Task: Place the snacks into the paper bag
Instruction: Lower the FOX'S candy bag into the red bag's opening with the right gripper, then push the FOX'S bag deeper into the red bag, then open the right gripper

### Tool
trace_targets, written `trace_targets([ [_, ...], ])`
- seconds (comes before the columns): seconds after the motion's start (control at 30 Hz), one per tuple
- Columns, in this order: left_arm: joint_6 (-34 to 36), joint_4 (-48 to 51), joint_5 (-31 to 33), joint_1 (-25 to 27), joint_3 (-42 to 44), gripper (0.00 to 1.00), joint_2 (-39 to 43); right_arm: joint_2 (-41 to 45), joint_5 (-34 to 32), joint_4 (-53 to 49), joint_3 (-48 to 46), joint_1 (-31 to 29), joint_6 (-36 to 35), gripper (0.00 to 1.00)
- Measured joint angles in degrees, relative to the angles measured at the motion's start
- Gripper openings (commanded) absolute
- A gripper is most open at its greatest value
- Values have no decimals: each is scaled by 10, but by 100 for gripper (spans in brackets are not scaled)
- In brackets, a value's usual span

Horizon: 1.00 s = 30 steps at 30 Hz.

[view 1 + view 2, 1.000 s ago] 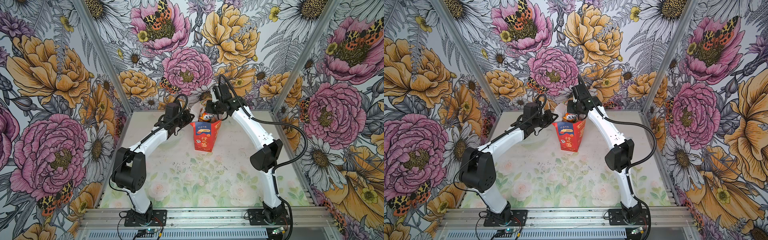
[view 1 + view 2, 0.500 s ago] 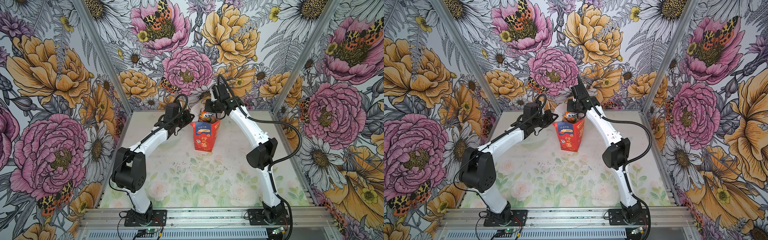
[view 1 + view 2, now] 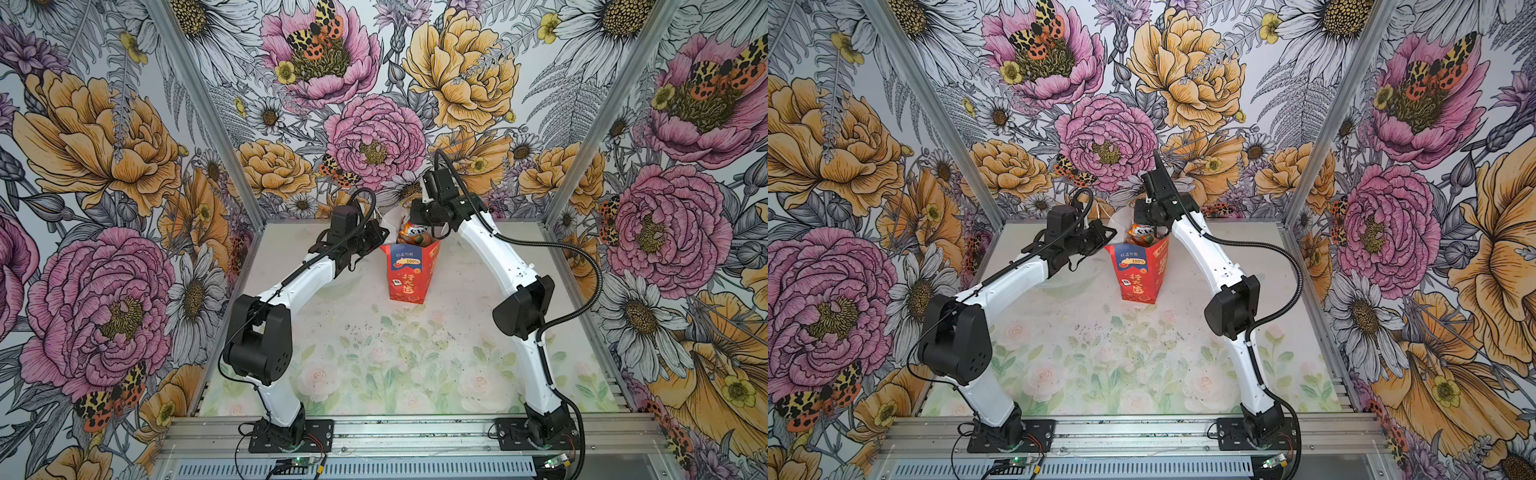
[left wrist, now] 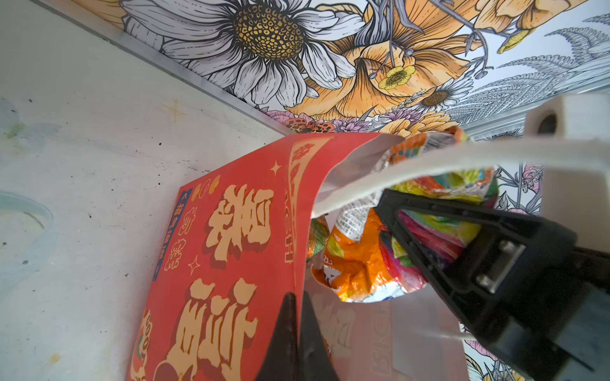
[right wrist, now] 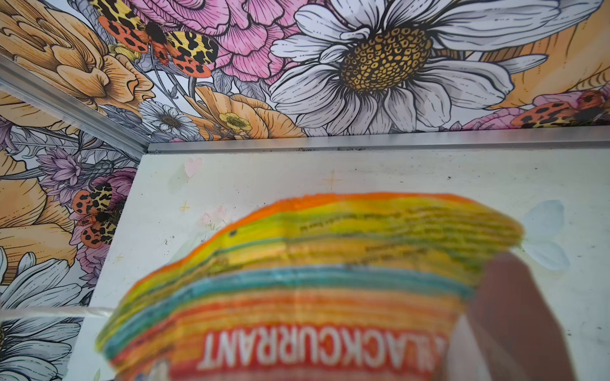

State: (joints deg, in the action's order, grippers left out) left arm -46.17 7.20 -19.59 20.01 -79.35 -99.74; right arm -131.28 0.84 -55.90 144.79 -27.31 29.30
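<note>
Red paper bag (image 3: 409, 270), left gripper (image 4: 295, 330) pinching rim, right gripper (image 4: 391, 211) clamping multicoloured packet (image 5: 313, 264), "BLACKCURRANT" legible only right-wrist

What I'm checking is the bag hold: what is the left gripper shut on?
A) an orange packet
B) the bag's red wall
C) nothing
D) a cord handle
B: the left gripper pinches the red wall of the paper bag at its rim.

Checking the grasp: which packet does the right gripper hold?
The multicoloured packet, lettered BLACKCURRANT, in the right gripper; its orange part is at the bag's mouth.
</note>
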Motion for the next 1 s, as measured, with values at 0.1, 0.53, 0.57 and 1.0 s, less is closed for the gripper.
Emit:
trace_targets([
  [0.1,0,0,0,0,0,0,0,2,-5,11,-15,-1,-5,2],
  [0.53,0,0,0,0,0,0,0,20,-11,13,-51,-8,-17,26],
  [0.57,0,0,0,0,0,0,0,20,-11,13,-53,-8,-18,28],
  [1.0,0,0,0,0,0,0,0,43,-11,7,-64,-8,-20,29],
])
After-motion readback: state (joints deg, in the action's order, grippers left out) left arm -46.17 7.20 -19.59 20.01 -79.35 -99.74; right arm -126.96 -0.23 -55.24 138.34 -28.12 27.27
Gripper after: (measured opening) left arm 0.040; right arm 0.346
